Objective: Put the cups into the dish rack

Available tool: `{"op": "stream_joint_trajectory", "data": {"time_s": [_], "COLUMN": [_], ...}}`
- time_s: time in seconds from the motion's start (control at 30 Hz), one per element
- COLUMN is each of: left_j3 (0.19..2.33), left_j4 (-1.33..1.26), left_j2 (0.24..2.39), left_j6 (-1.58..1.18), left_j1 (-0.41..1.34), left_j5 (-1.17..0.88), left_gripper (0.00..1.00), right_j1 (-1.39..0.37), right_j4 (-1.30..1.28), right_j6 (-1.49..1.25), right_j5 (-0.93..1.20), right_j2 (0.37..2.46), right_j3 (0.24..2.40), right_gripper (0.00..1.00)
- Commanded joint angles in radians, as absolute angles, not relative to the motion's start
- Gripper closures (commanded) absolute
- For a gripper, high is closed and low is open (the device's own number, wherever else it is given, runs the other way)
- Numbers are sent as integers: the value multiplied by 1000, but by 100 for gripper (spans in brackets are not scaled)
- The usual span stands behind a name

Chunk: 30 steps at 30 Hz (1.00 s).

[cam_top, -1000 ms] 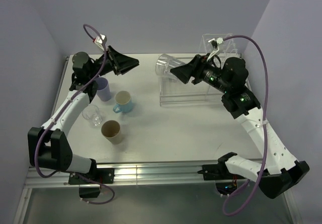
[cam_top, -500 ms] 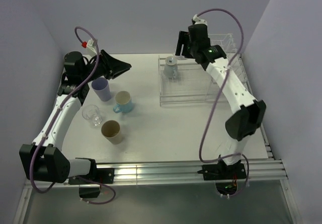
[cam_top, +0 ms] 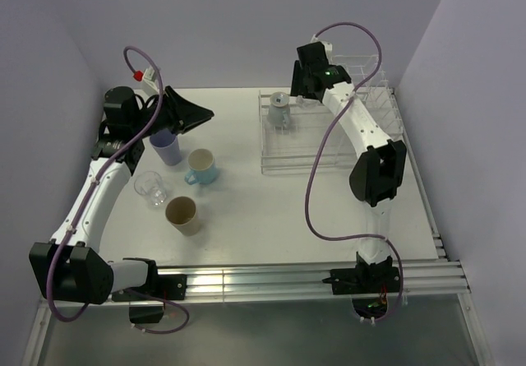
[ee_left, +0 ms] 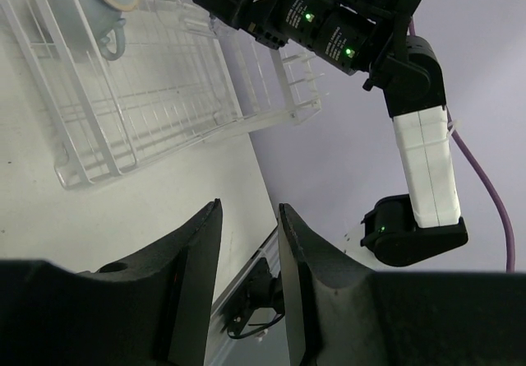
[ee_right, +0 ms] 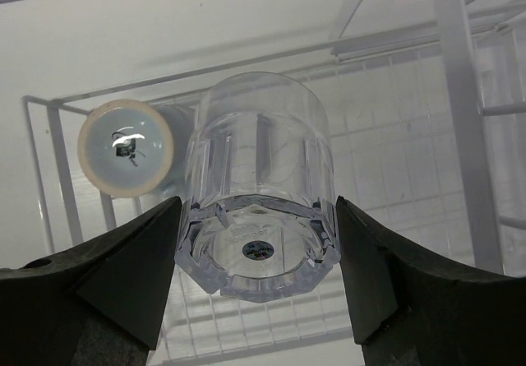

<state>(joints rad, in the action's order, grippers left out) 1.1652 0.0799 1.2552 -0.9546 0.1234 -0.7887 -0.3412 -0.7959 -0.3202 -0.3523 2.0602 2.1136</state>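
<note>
The right gripper [ee_right: 256, 247] clamps an inverted clear glass [ee_right: 259, 152] above the rack [ee_right: 449, 53], beside a blue mug [ee_right: 125, 148] already loaded. The left gripper [ee_left: 249, 218] is empty, jaws narrowly parted, above the table [cam_top: 312, 210].

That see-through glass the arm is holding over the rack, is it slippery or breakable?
Probably slippery: the clear glass has smooth, shiny walls, and the right gripper pinches only its sides. Likely stiff but breakable; it looks like thick faceted glass, though hard plastic is possible. Set mouth-down on the dish rack, it should stand steadily.
</note>
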Motion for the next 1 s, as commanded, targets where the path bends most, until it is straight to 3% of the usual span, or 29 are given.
{"op": "stream_joint_trajectory", "data": {"time_s": [0.0,0.97], "left_j3": [1152,1140], "left_j4": [46,51], "left_j2": [1227,1255], "left_j6": [-937,-930], "left_j1": [121,121], "left_j5": [-810,-815], "left_gripper": [61,61], "right_j1": [-327,-308], "right_j4": [-785,-816], "right_j6": [-334,-373], "right_j5": [-394,-384], "right_j2": [2077,2257], "right_j3": [2171,2218], "right_gripper": [100,99]}}
